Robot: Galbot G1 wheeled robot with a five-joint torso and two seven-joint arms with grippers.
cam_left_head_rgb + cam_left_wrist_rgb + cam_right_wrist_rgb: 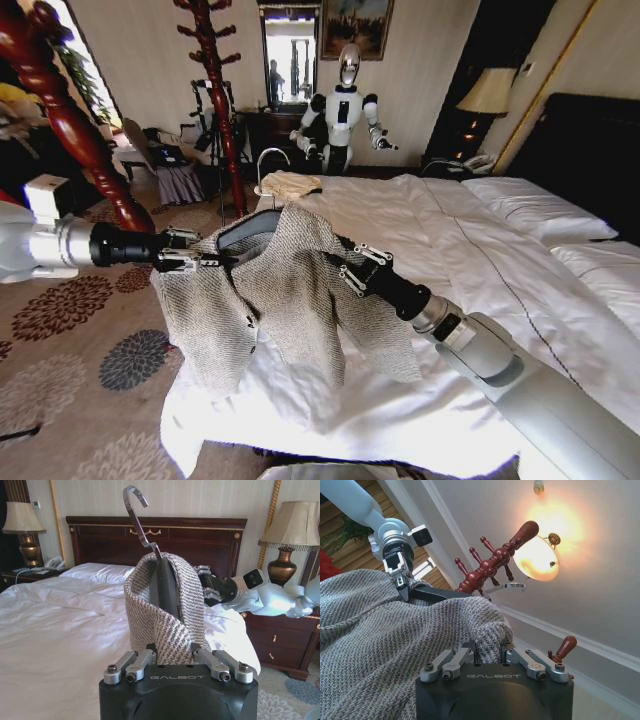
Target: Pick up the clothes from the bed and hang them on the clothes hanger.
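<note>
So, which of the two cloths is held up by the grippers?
The grey herringbone jacket, draped on the black hanger, with the left gripper and right gripper at its shoulders. The cream folded cloth lies on the bed.

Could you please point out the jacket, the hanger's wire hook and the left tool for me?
jacket (290,290): head view, on the tweed front panel.
wire hook (136,510): left wrist view, on the curved silver shank of the hanger.
left tool (192,252): head view, midway between fingertips, at the jacket's shoulder.
</note>
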